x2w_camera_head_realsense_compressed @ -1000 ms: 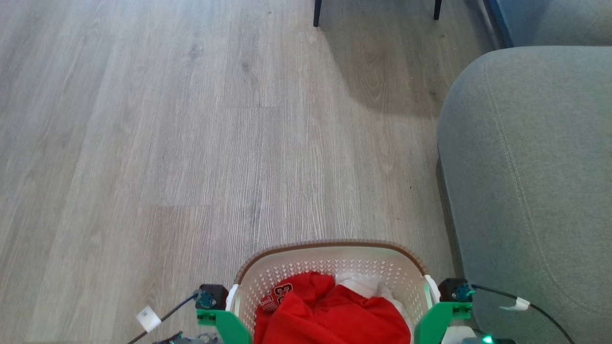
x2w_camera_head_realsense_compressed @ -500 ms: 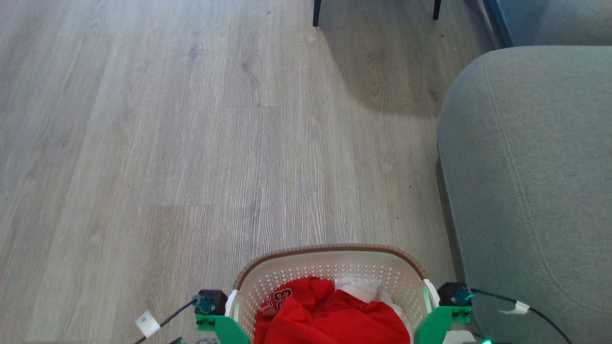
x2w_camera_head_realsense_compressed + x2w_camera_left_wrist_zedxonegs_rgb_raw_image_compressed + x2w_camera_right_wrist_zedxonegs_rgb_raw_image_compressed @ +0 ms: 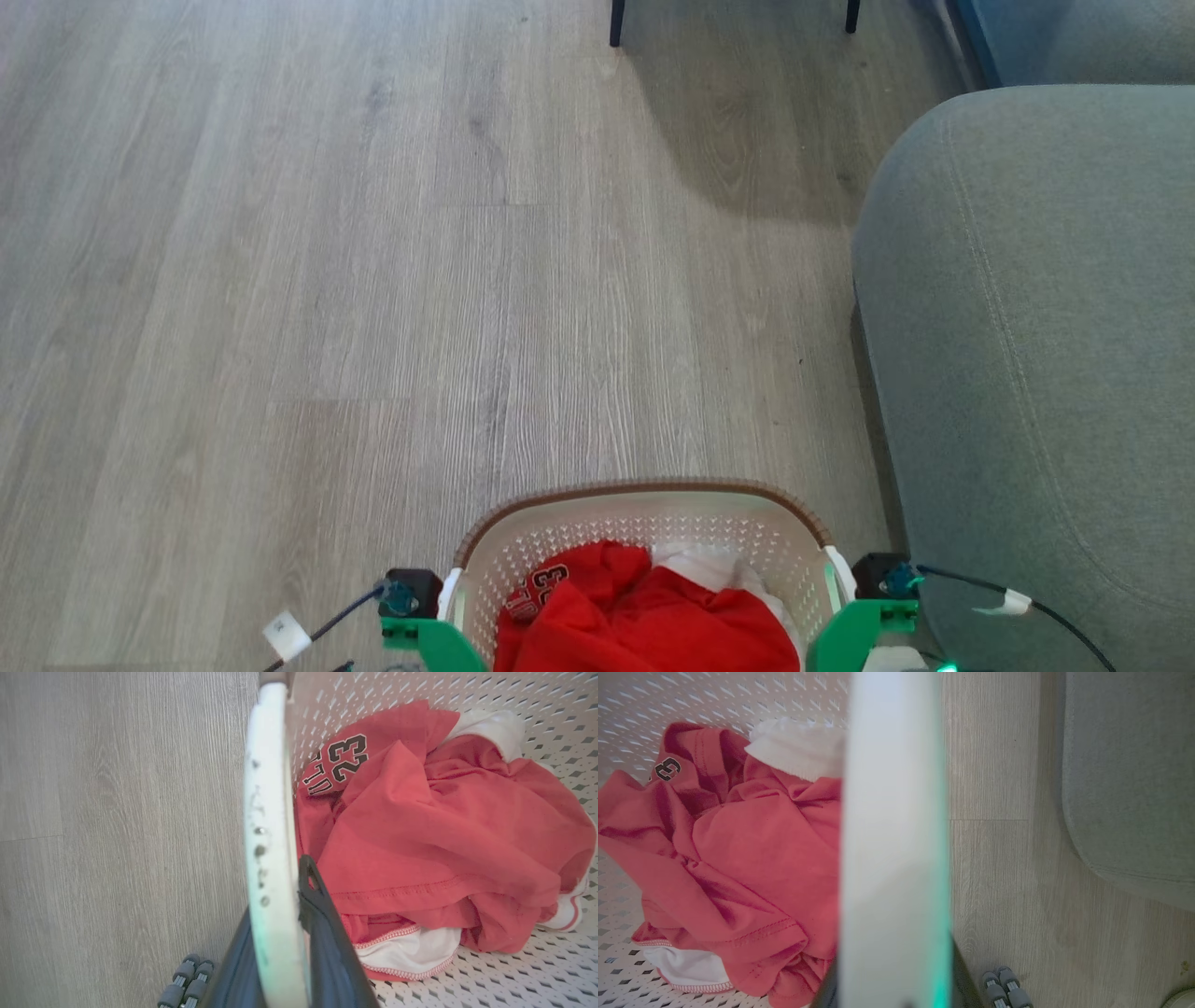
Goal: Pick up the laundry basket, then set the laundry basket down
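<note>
**Basket pinched by both handles, sofa close on the right**

Head view: the basket (image 3: 644, 487) sat at the bottom edge between our two arms, over the wood floor (image 3: 373, 280). A red shirt (image 3: 644, 616) and a white cloth (image 3: 700, 562) were heaped inside. The grey sofa (image 3: 1027, 373) stood just beside the basket's right side. We could not tell whether its base was off the floor.

Left wrist view: the left fingers (image 3: 315, 914) pinched the white left handle (image 3: 268, 812), one inside the basket wall and one outside.

Right wrist view: the right fingers (image 3: 964, 989) showed as dark edges on either side of the blurred right handle (image 3: 892, 812). We judged them clamped on it in the same way.

We saw three risks. The handles looked narrow and slick, so one could slide through its pinch if one arm ran ahead of the other. The basket would then tilt and shed the shirt. A drift to the right would knock it against the sofa. Lowering unevenly could land it on one corner.
</note>
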